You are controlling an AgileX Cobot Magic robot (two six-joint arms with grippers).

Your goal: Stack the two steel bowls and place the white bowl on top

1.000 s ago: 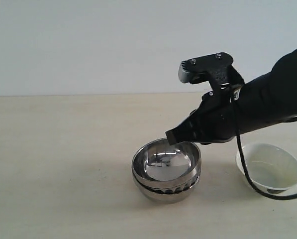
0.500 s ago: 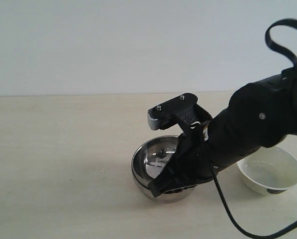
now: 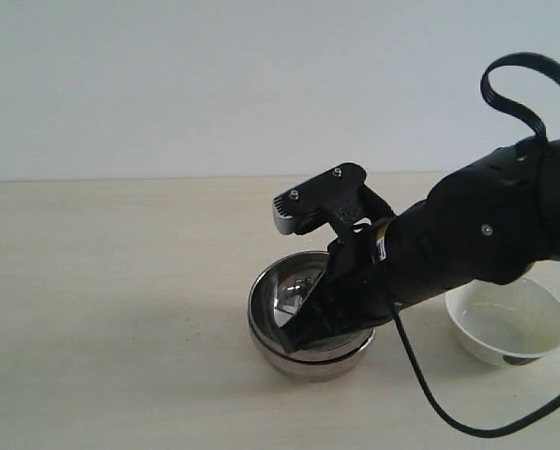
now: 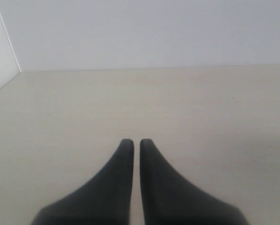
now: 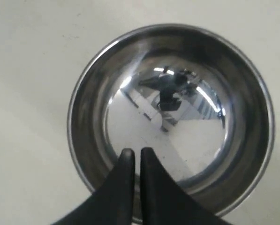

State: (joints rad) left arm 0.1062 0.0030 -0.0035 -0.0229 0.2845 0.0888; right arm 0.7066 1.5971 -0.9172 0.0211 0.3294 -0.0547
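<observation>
Table: a flat, matt, pale-beige table (image 3: 120, 281) that runs back to a plain white wall; all the bowls stand on it.
Right arm: a bulky black arm (image 3: 486, 234) reaches in from the right of the exterior view and slants down over the steel bowls. A thin black cable (image 3: 528, 59) arches above it and also trails down across the table in front of the white bowl.
Steel bowls: two shiny round metal bowls, nested one inside the other near the middle of the table. The upper steel bowl (image 3: 278, 298), wide and smooth, sits upright with its mirror-like inside facing up (image 5: 177, 122). The lower steel bowl (image 3: 308, 361) shows as a rounded band under the upper one's rim.
White bowl: a glossy cream-white round bowl (image 3: 505, 323), upright on the table to the right of the stack and apart from it, with a small dark mark at its outer base.
Right gripper: the right gripper (image 5: 134, 151) has black tapered fingers pressed together, pinching nothing. Its tips are at the upper steel bowl, over the inner wall on the side nearest the exterior camera; how high they are and whether they touch the metal cannot be told.
Left gripper: the left gripper (image 4: 132, 141) has black fingers together but for a hairline slit, holding nothing, above bare table.
</observation>
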